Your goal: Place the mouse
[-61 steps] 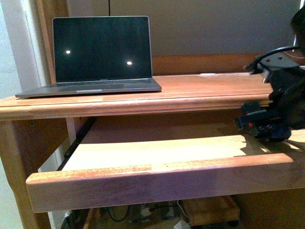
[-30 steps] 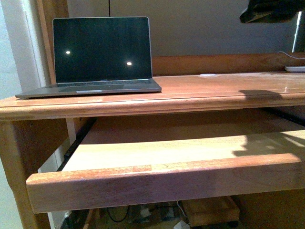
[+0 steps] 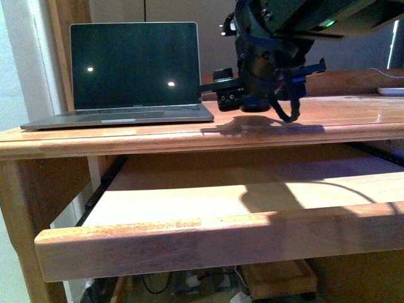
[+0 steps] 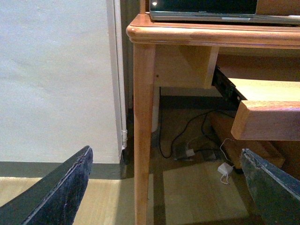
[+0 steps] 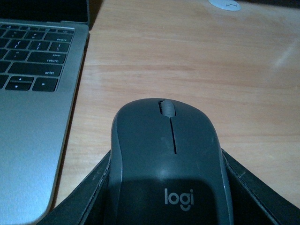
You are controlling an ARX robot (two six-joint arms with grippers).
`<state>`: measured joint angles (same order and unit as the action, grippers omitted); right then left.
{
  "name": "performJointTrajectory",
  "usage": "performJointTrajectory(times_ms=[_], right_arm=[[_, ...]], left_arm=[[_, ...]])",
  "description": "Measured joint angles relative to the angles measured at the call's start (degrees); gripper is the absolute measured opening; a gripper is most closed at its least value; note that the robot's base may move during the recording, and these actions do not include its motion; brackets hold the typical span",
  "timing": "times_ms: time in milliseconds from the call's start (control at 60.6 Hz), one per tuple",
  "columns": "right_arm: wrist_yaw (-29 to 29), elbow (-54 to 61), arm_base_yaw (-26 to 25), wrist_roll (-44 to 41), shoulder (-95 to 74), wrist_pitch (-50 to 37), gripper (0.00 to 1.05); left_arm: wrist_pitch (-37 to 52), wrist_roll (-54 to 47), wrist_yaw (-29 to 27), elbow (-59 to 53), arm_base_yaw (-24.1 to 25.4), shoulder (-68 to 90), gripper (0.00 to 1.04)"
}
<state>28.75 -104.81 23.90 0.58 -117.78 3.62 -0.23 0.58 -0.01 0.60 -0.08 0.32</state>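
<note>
Right wrist view: right hand (image 5: 161,201) clamped on the mouse (image 5: 168,159), which sits over the worktop (image 5: 197,56) just beside the laptop (image 5: 33,93); surface contact cannot be confirmed. Left hand (image 4: 165,154) hangs low near the worktop leg (image 4: 143,131), fingers (image 4: 65,187) spread wide.

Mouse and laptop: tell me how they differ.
The small dark grey domed plastic mouse sits gripped in the right claw; the open silver metal laptop rests on the wooden desk. The mouse is far smaller than the laptop. Both are greyish, side by side.
</note>
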Motion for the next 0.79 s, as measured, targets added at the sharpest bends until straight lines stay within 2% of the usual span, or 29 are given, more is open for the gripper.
performJointTrajectory(times_ms=[66,99,330,396,561,743,792], right_arm=[[0.7,-1.6,0.5,0.3,-2.0,-0.6,0.56],[0.9,-2.1,0.6,0.5,-2.6,-1.1,0.64],[1.9,-1.4,0.9,3.0,-2.8,-6.8,0.98],[1.1,1.7,0.1,5.0,-0.7,-9.4,0.97],[-6.6,14.7,-4.2,8.4,10.3,-18.4,0.97],[-21.7,35.1,-10.4,7.8,28.9,-25.9,0.97],[-28.0,42.9,-12.4,7.5,34.8,-27.3,0.97]], left_arm=[[0.0,0.0,0.0,0.0,0.0,0.0,0.97],[0.0,0.0,0.0,0.0,0.0,0.0,0.97],[0.0,0.0,0.0,0.0,0.0,0.0,0.97],[0.0,0.0,0.0,0.0,0.0,0.0,0.97],[0.0,0.0,0.0,0.0,0.0,0.0,0.97],[0.0,0.0,0.0,0.0,0.0,0.0,0.97],[0.0,0.0,0.0,0.0,0.0,0.0,0.97]])
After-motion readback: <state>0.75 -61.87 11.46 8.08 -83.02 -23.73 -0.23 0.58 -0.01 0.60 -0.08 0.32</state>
